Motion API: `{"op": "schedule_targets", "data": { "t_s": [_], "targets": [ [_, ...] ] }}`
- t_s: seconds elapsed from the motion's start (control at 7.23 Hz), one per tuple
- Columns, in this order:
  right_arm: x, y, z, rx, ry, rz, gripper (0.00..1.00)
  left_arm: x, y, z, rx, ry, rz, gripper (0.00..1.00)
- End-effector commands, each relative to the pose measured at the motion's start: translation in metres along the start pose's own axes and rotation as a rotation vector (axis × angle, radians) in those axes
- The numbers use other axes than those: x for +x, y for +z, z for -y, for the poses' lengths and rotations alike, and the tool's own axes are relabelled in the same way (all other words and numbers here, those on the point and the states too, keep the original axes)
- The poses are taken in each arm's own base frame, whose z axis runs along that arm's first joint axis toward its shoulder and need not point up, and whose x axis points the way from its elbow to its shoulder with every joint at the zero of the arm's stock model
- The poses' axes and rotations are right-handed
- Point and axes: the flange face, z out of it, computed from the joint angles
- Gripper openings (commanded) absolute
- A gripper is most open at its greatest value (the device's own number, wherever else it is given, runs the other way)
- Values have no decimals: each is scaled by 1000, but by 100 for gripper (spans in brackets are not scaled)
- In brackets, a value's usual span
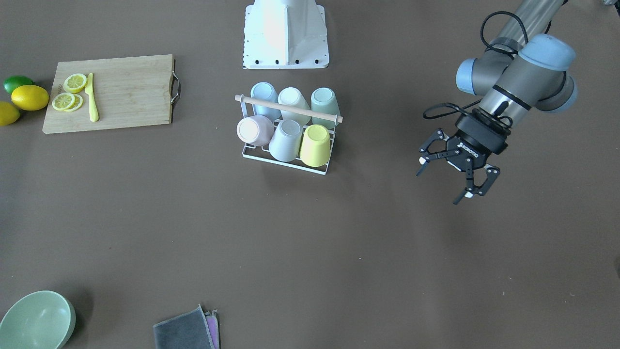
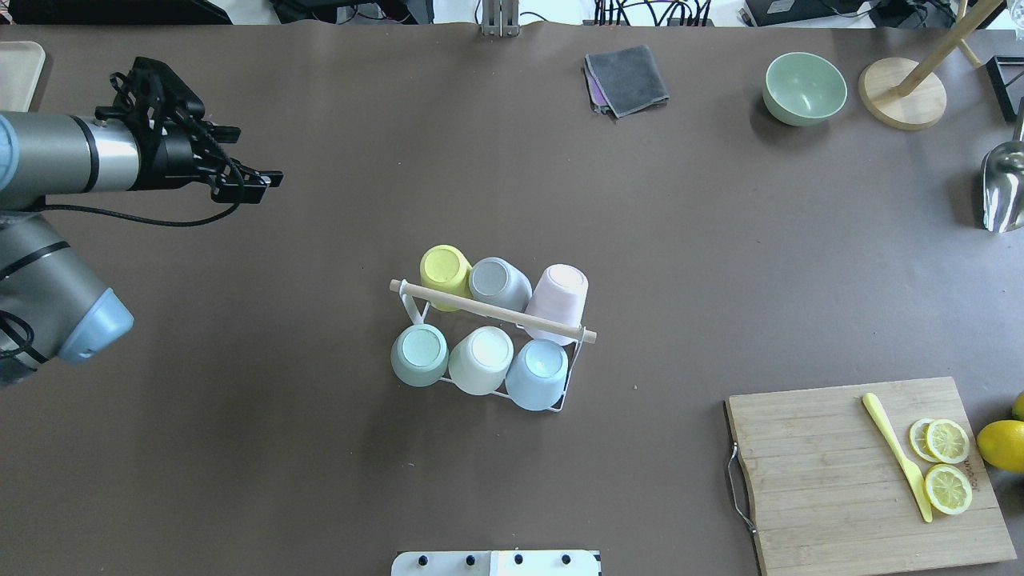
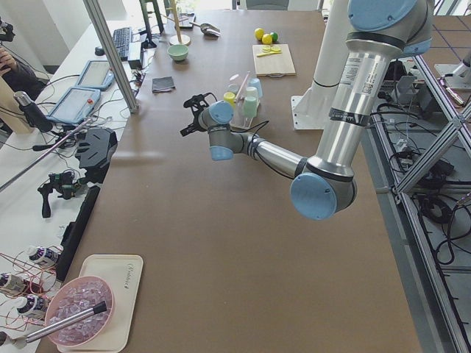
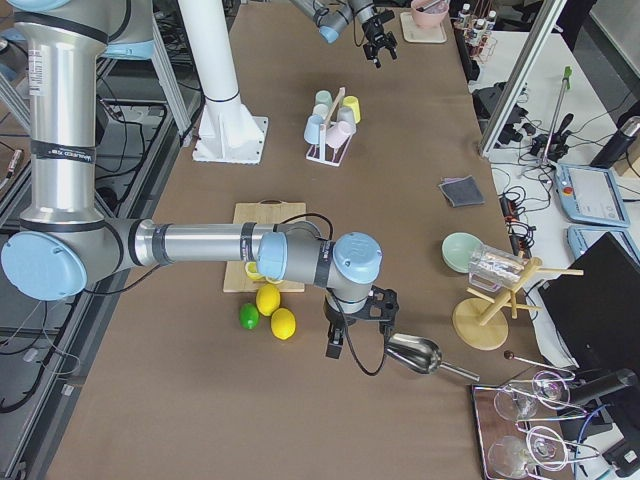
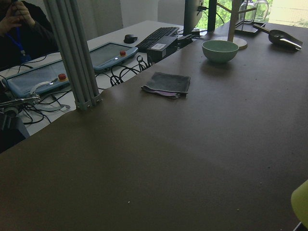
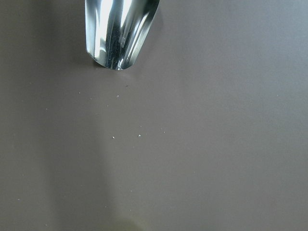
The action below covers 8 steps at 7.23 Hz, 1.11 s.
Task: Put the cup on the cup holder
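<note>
The cup holder [image 1: 290, 109] is a white wire rack with a wooden rod across its top, standing mid-table; it also shows in the overhead view [image 2: 496, 313]. Six cups sit upside down on it: yellow [image 1: 316, 144], grey [image 1: 286, 139], pink [image 1: 254, 130], light blue [image 1: 264, 93], white [image 1: 292, 100] and green [image 1: 324, 101]. My left gripper [image 1: 443, 184] hangs open and empty, well off to the side of the rack, apart from it [image 2: 244, 158]. My right gripper [image 4: 345, 338] shows only in the exterior right view, by a metal scoop; I cannot tell whether it is open or shut.
A wooden cutting board [image 1: 126, 92] carries lemon slices and a yellow knife [image 1: 91, 97]. Lemons and a lime [image 1: 29, 97] lie beside it. A green bowl [image 2: 804, 86], grey cloths [image 2: 628, 78], a wooden stand [image 2: 904, 100] and the metal scoop [image 2: 1002, 188] sit along the far and right edges.
</note>
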Motion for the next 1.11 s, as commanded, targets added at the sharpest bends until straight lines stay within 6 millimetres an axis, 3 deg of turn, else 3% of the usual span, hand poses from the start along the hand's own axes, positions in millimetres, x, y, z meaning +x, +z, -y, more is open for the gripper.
{"op": "schedule_targets", "data": {
  "t_s": [0.0,0.14,0.28,0.41,0.55,0.69,0.83,0.97],
  "targets": [
    [4,-3,-1,10,11,7,100,-102,-17,-13,-391,-273,251,98],
    [5,-2,-2,7,13,10,100,-136,-43,-16,-493,-384,339,98],
    [5,-2,-2,7,11,13,100,-163,-75,-33,-517,-472,334,98],
    [5,-2,-1,11,5,12,100,-198,-113,-97,-547,-540,240,98],
    [-1,-10,0,31,-20,8,100,-246,-176,-155,-514,-585,239,98],
    [0,-13,-2,38,-18,18,100,-273,-220,-198,-513,-589,264,98],
    [-1,-15,-1,45,-22,12,100,-276,-240,-240,-529,-630,245,98],
    [0,-15,-1,44,-19,9,100,-270,-251,-268,-525,-711,161,98]
  ]
}}
